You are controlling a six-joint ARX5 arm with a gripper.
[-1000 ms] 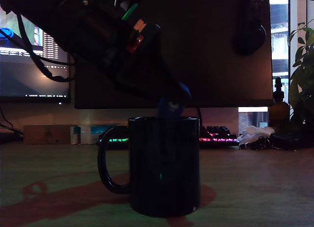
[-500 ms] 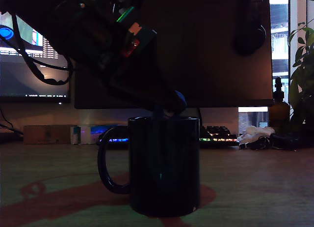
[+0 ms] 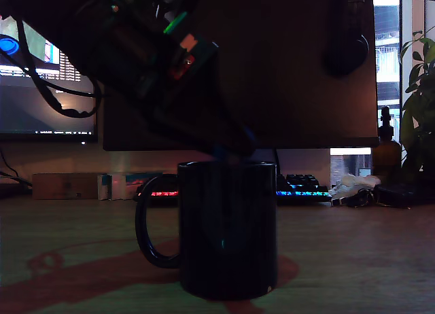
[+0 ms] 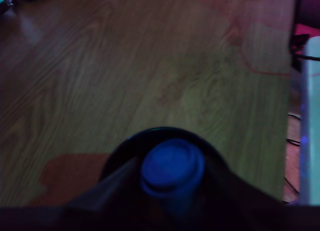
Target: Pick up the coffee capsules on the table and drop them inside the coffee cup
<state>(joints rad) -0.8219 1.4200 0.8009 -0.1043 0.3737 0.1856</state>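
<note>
The coffee cup [image 3: 228, 225], a dark glossy mug with its loop handle toward the exterior view's left, stands on the wooden table. My gripper [image 3: 232, 149] hangs right over its mouth, coming down from the upper left of the exterior view. Only a sliver of blue shows above the rim there. In the wrist view the blue coffee capsule [image 4: 172, 167] sits between my dark fingers [image 4: 117, 186], directly above the cup's round opening [image 4: 155, 131]. The gripper [image 4: 172, 188] is shut on the capsule.
Behind the cup are two monitors [image 3: 306, 62], a lit keyboard [image 3: 299, 188], a cardboard box [image 3: 66, 186] and headphones [image 3: 346, 49]. A brown bottle [image 3: 385, 154] and a plant [image 3: 421, 90] stand at the exterior view's right. Bare wood [image 4: 125, 66] lies around the cup.
The gripper has sunk toward the cup's mouth with the blue capsule. Far less of the capsule shows above the rim than a second ago.
</note>
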